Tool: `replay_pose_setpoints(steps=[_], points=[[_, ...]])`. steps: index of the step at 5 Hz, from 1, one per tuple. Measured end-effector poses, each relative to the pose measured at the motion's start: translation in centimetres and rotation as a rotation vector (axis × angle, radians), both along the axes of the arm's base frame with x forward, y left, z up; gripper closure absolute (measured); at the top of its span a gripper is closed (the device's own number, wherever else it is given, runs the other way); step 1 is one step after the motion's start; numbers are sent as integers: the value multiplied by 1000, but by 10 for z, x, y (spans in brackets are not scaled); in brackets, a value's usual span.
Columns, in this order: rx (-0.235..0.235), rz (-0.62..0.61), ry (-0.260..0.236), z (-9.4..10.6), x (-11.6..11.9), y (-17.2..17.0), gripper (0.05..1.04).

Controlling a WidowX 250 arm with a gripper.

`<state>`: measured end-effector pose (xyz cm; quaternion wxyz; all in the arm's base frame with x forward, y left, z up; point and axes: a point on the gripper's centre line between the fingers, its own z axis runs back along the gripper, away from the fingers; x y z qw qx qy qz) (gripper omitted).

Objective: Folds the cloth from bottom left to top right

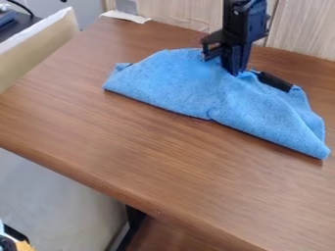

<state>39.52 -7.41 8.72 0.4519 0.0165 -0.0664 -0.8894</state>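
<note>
Gripper (224,63) is hanging at the far side of the blue cloth (177,83), state unclear: I'm not managing to tell gripping from open. Cloth is lying folded towards the worktop's (157,162) far edge. Risks I'm noting: snagged fabric undoing the fold on lift; black object (275,82) catching the hem.

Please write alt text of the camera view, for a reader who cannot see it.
A blue cloth lies folded on a brown wooden table, its long, nearly straight edge toward the camera. A black robot claw hangs down at the cloth's far edge, with a small black object beside it on the right of the picture.
</note>
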Motion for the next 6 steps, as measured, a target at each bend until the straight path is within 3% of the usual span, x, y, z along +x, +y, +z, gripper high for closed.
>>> replay_pose_setpoints(steps=[1,2,4,5,6], points=[[-4,-14,7,-1,-1,-1,1007],[-37,-17,51,-7,-5,3,857],[-3,-8,62,-5,-6,8,304],[3,-5,67,-5,-7,7,86],[11,-20,61,1,-5,6,78]])
